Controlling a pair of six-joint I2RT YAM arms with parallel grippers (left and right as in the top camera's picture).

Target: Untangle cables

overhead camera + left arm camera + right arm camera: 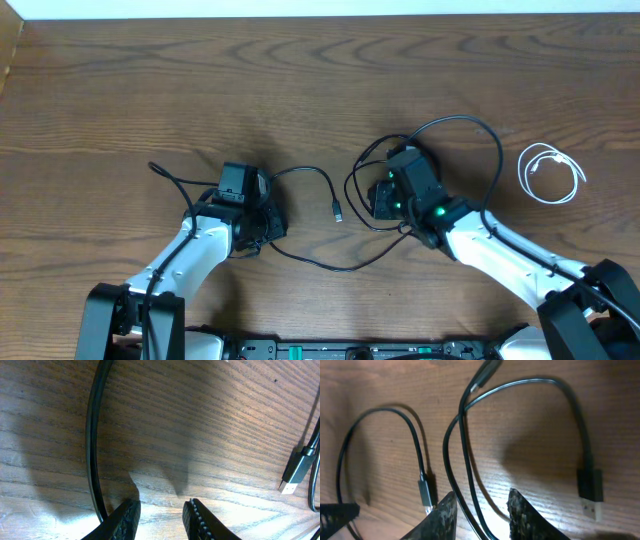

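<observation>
Two black cables lie on the wooden table. One black cable (322, 264) runs past my left gripper (258, 212) and ends in a plug (337, 211). The other black cable (470, 120) loops around my right gripper (385, 198). A coiled white cable (550, 172) lies apart at the right. In the left wrist view my left gripper (162, 505) is open over bare wood, with a black strand (92, 435) just outside its left finger. My right gripper (480, 495) is open, with two black strands (468, 505) running between its fingers.
A USB plug (295, 472) lies to the right of the left gripper. Near the right gripper lie a large plug (590, 487) and a small plug (425, 491). The table's far edge (320, 18) meets a white wall.
</observation>
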